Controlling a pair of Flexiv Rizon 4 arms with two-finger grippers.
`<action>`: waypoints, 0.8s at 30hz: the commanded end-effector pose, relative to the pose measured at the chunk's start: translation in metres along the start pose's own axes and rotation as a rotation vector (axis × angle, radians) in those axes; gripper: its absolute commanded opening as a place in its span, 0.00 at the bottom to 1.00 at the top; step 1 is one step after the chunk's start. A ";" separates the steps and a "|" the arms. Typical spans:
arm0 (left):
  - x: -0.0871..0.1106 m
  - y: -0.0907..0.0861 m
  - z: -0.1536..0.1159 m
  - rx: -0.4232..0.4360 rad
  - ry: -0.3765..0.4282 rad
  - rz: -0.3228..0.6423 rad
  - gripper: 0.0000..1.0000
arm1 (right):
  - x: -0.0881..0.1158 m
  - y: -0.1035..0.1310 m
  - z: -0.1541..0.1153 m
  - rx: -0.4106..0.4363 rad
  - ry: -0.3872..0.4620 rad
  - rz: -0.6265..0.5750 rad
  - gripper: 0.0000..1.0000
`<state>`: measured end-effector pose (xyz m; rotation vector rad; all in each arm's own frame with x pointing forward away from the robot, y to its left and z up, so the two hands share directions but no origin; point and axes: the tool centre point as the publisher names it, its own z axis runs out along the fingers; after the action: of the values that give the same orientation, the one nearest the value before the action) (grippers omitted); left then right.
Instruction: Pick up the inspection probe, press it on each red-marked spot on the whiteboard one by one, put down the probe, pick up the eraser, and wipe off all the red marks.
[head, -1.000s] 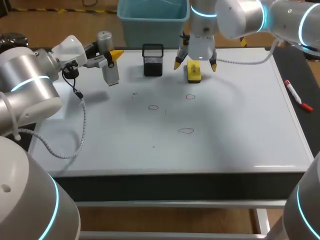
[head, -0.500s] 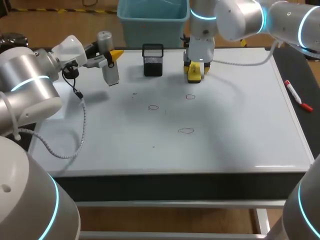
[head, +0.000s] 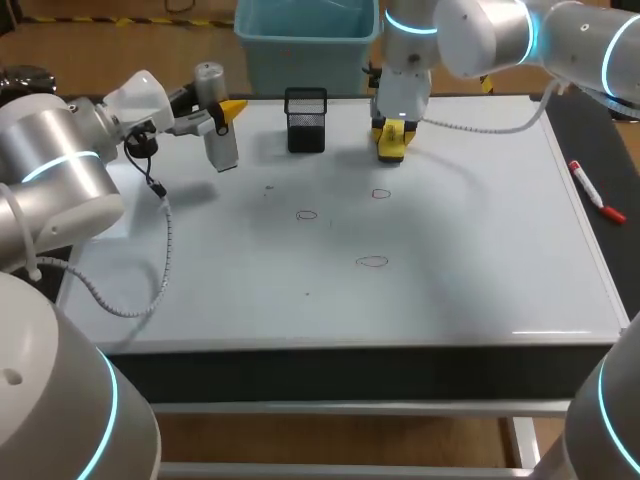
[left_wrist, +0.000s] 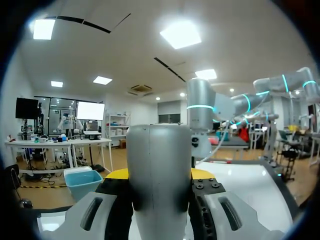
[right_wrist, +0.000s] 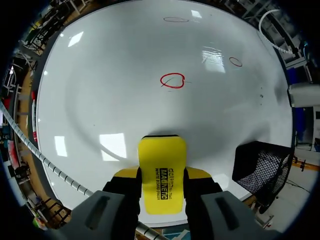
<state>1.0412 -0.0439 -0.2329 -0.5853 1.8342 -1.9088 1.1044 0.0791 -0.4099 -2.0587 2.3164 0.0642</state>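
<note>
Yellow fingertips of the right gripper (right_wrist: 161, 175) are clamped on the eraser (right_wrist: 161, 150) from both sides, and its free end sticks out ahead of them over the whiteboard (right_wrist: 100, 90). Whether the eraser rests on the board or hangs just above it, I cannot tell. Just ahead of the eraser lies a red ring (right_wrist: 172, 80); a second ring (right_wrist: 235, 61) and a third ring (right_wrist: 176, 19) lie farther out. A black mesh cup (right_wrist: 260, 167) stands beside the gripper.

The left gripper (left_wrist: 160, 175) is closed on the probe (left_wrist: 159, 170), a grey cylinder held upright between its fingers. In the head view this gripper hangs over the board's far left part, well apart from the rings. A red marker (head: 597, 190) lies off the board's right edge.
</note>
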 end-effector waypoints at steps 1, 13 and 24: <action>0.001 -0.001 0.001 0.002 -0.005 0.001 0.00 | 0.013 0.000 -0.019 0.009 -0.014 0.007 0.00; 0.001 -0.001 0.001 0.002 -0.005 0.001 0.00 | 0.071 -0.006 -0.050 0.058 0.013 0.056 0.00; 0.001 -0.001 0.001 0.002 -0.005 0.001 0.00 | 0.117 0.019 -0.064 0.057 -0.015 0.134 0.00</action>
<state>1.0412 -0.0440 -0.2329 -0.5854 1.8341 -1.9088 1.0880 -0.0244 -0.3603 -1.8814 2.4442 0.0262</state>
